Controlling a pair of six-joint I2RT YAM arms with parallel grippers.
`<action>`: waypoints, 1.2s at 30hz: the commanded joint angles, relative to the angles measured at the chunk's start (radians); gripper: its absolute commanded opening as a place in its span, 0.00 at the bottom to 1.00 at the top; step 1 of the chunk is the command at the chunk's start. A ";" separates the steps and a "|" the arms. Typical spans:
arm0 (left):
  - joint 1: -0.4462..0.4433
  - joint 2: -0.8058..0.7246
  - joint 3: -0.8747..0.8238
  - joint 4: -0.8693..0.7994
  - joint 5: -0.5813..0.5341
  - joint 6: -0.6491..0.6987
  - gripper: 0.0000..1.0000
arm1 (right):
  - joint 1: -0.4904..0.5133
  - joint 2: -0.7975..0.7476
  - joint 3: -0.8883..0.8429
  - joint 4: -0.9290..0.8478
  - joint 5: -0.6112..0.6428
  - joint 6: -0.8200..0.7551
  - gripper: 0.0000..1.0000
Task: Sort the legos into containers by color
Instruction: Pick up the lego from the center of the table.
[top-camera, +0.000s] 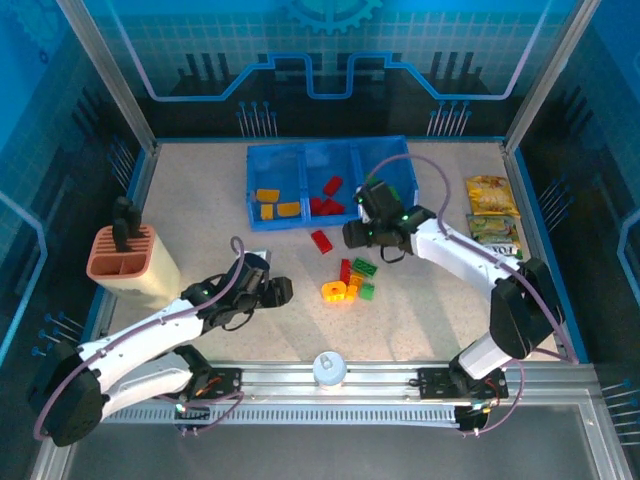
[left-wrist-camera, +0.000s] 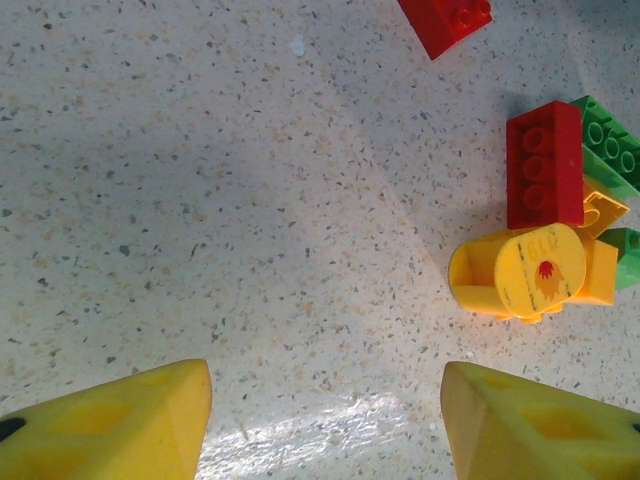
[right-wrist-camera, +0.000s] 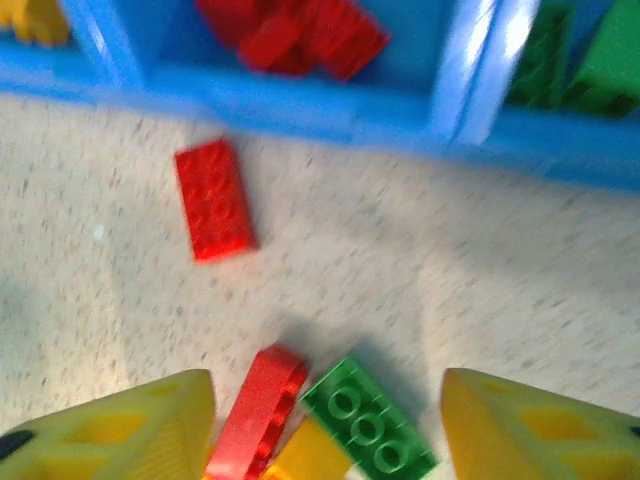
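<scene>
The blue tray lies at the back centre; its containers hold yellow legos on the left and red legos in the middle. The right wrist view shows green legos in the right one. A lone red brick lies in front of the tray. Nearer sits a cluster: red brick, green brick, yellow pieces. My right gripper hovers open behind that cluster. My left gripper stands open left of it, over bare table.
A terracotta slotted holder stands at the left edge. Snack packets lie at the right edge. A white knob sits on the front rail. Bare tabletop stretches between the holder and the cluster.
</scene>
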 joint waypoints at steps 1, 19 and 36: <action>-0.006 0.011 0.032 0.034 0.007 -0.023 0.63 | 0.055 -0.003 -0.057 0.004 -0.004 0.102 0.59; -0.006 -0.085 0.013 -0.041 -0.039 -0.034 0.63 | 0.171 0.236 0.022 -0.015 0.045 0.182 0.51; -0.003 -0.138 -0.027 -0.058 -0.057 -0.037 0.63 | 0.195 0.375 0.173 -0.099 0.092 0.169 0.31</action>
